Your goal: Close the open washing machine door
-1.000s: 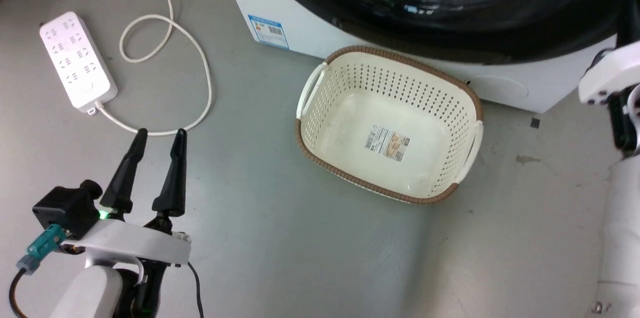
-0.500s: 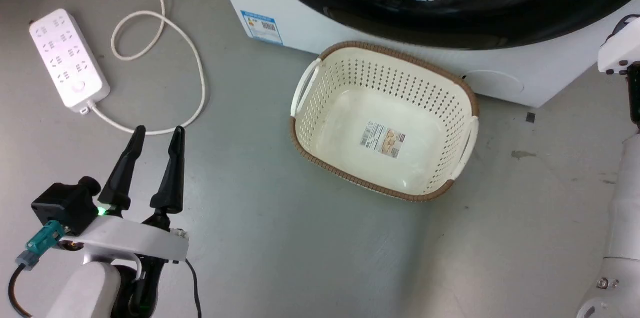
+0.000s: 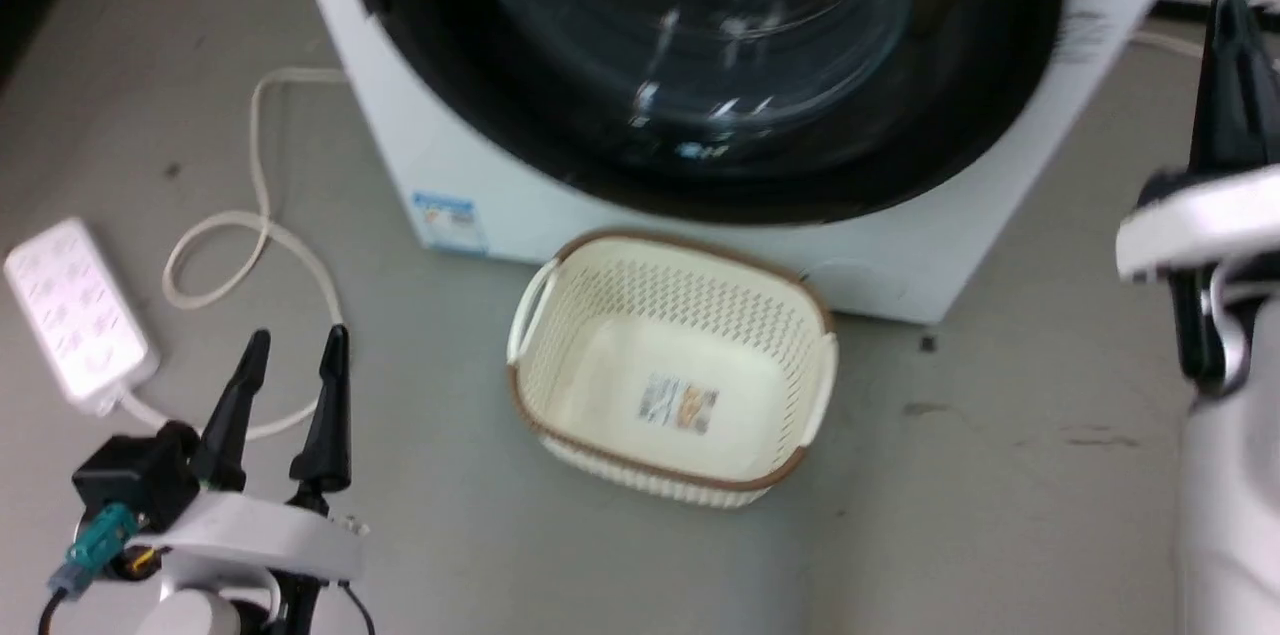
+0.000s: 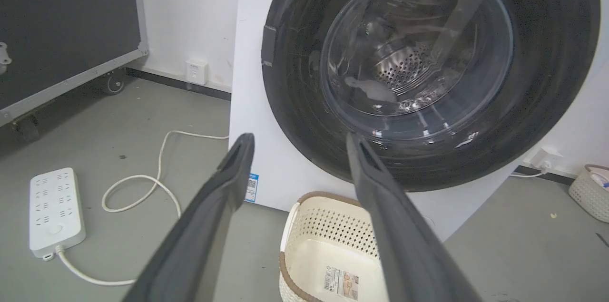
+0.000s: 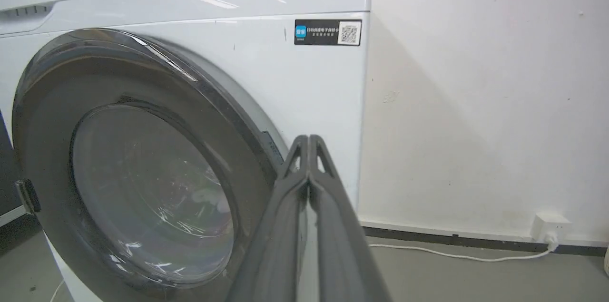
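The washing machine door (image 3: 950, 145) is a wide black ring around a bulging clear glass bowl. It lies flat against the white machine's front, and I see no gap at its rim. In the left wrist view the door (image 4: 414, 54) shows the steel drum through its glass. My left gripper (image 3: 296, 335) hangs open and empty over the floor, well short of the machine; the same gripper (image 4: 299, 138) points at the door's lower left. My right gripper (image 5: 309, 139) is shut on nothing, well clear of the door (image 5: 142, 188), off to its right. It appears as a dark blurred right gripper (image 3: 1228, 25) in the head view.
An empty cream basket (image 3: 600, 315) with a brown rim stands on the grey floor just in front of the machine. A white power strip (image 3: 75, 315) and its looped cable (image 3: 255, 145) lie to the left. A black wheeled case (image 4: 66, 26) stands far left, and a wall (image 5: 476, 102) rises to the right.
The head camera has tilted up and back, so more of the door and machine shows. The right gripper now stands lower in the picture. The left gripper stays open.
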